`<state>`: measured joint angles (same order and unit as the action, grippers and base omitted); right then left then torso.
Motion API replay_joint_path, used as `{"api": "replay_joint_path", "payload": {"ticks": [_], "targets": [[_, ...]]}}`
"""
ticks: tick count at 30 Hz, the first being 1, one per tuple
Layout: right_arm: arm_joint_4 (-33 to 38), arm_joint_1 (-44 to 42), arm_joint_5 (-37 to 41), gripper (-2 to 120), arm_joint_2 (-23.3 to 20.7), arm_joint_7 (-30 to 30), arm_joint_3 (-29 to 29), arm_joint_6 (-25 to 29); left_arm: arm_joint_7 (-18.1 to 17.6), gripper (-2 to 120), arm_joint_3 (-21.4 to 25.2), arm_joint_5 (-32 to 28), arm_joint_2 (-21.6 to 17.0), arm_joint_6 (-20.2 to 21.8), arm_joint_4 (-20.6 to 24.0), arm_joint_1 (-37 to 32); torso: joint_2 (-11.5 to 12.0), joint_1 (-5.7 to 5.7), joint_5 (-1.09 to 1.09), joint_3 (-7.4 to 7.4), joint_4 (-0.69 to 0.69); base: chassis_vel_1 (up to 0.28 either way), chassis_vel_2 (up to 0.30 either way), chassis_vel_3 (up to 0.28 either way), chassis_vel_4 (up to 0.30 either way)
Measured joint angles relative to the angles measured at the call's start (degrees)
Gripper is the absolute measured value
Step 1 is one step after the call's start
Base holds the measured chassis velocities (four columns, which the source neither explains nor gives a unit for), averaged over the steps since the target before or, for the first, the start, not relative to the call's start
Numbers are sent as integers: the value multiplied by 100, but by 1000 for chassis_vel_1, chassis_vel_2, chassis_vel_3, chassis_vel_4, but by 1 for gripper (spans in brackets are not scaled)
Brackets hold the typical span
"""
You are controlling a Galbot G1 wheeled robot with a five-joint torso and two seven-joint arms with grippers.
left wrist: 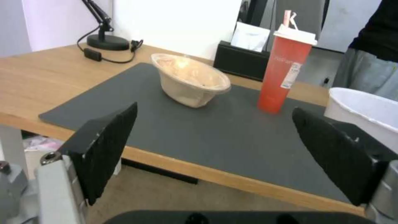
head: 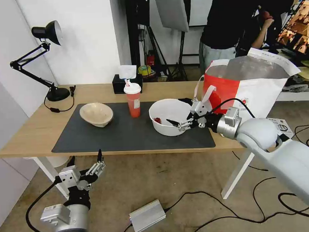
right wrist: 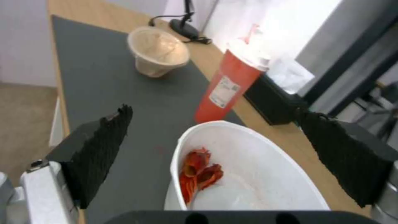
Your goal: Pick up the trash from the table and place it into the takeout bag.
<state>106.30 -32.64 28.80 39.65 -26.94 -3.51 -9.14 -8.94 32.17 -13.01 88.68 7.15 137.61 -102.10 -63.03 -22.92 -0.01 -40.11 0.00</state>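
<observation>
The long light-wood table (head: 36, 130) is looked down on from above and in front by the head camera. From in front of its near edge, the dark grey rectangular mat (left wrist: 232, 137) is viewed low and level by the left wrist camera. The large white round bowl (right wrist: 265, 174) is seen closely, from above, by the right wrist camera. The mat is shared by all three.

Black desk lamp (head: 46, 59) stands at the far left, its base close to the plain white wall (head: 87, 37) behind it. Right of the lamp, dark stands and a grey panel (head: 172, 10). Below the lamp, beige floor (head: 156, 177) with black cables (head: 232, 208) and a silver box (head: 147, 216)
</observation>
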Motion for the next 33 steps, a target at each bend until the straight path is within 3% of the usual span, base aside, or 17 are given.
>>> {"api": "replay_joint_path", "payload": {"ticks": [19, 33], "targets": [[-1213, 1079, -471, 100, 293, -1369, -801, 469, 22, 100, -66, 98, 135, -47, -98, 27, 0, 0, 0, 0, 0, 0, 0, 0, 0], [-1892, 1589, -719, 100, 533, -1756, -1210, 614, 21, 100, -131, 147, 167, -102, -178, 72, 0, 0, 0, 0, 0, 0, 0, 0, 0]]}}
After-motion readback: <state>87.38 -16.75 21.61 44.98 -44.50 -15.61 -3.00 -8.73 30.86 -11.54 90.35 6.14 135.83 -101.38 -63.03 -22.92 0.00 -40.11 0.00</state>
